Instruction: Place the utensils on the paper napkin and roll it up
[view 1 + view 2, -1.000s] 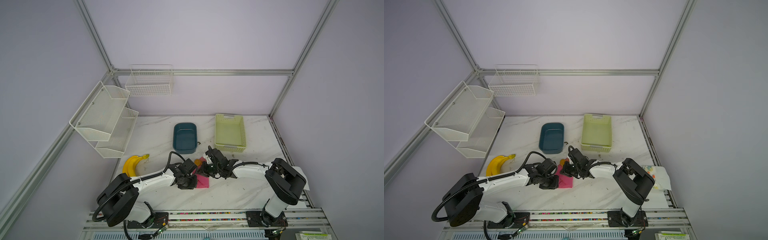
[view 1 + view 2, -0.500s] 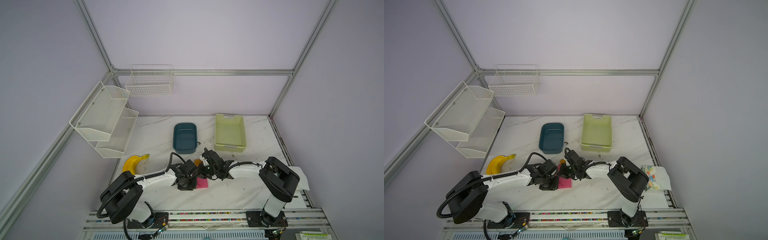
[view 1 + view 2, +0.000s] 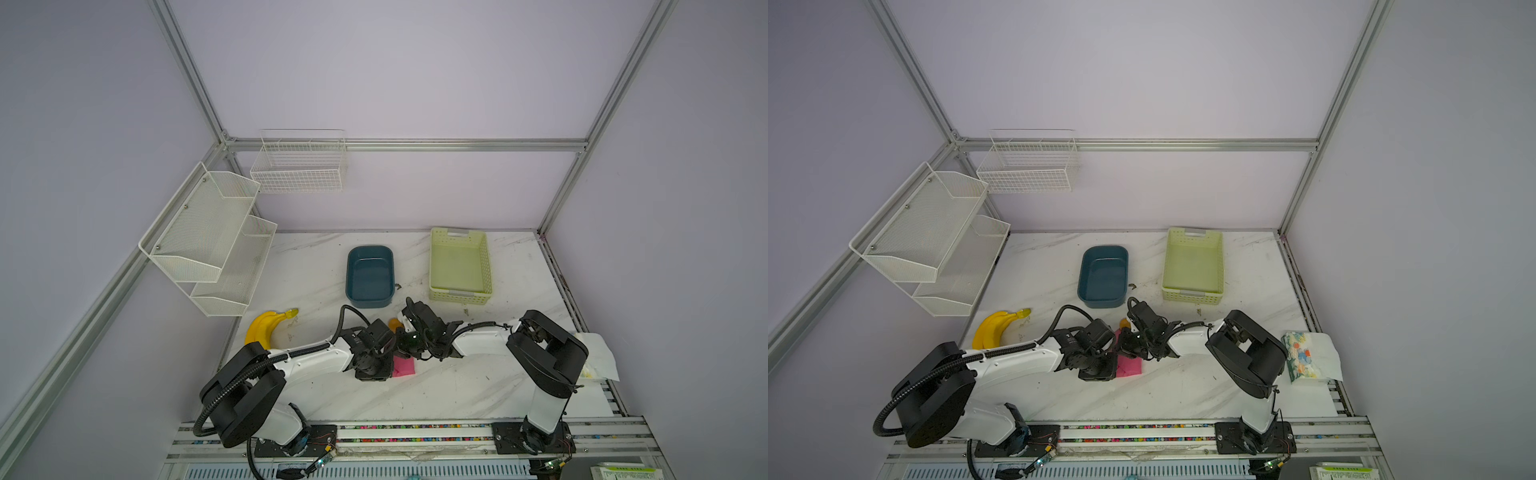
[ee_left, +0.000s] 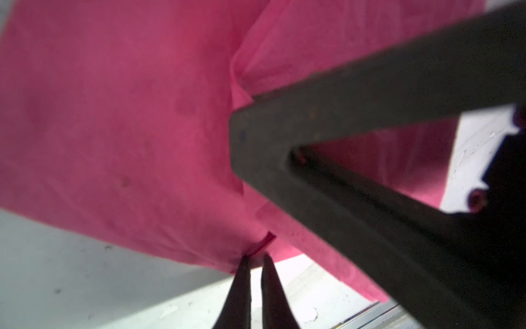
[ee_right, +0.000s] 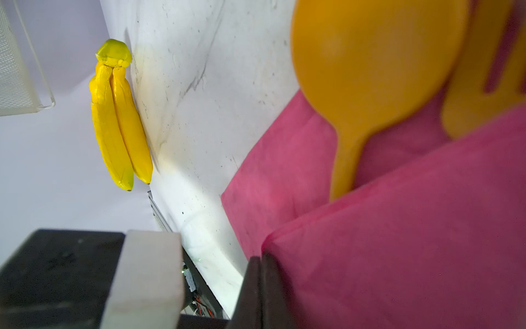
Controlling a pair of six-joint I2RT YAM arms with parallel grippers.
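In both top views, the two arms are reaching low across the desk [image 3: 457, 390] and meeting in the middle. Both wrists are bending down over the paper napkin [image 3: 404, 367], which is lying front-centre, nearer than the blue tub [image 3: 369, 276]. Only a pink corner is showing past the arms, and the spoon [image 3: 393, 323] is poking its bowl out on the far side.

In the left wrist view, the left gripper [image 4: 254, 259] is pinching the napkin's edge, with its fingers nearly pressed together and just paper between them. The sheet is lifting off the desk there, I'd guess to start the roll.

In the right wrist view, the right gripper [image 5: 260, 257] is pressing fully together on the corner of a folded-over layer. That flap is covering the spoon handle, and the fork [image 5: 484, 85] is lying just beside it on the napkin. I'm not seeing the knife. The banana [image 5: 119, 119] is sitting well apart.
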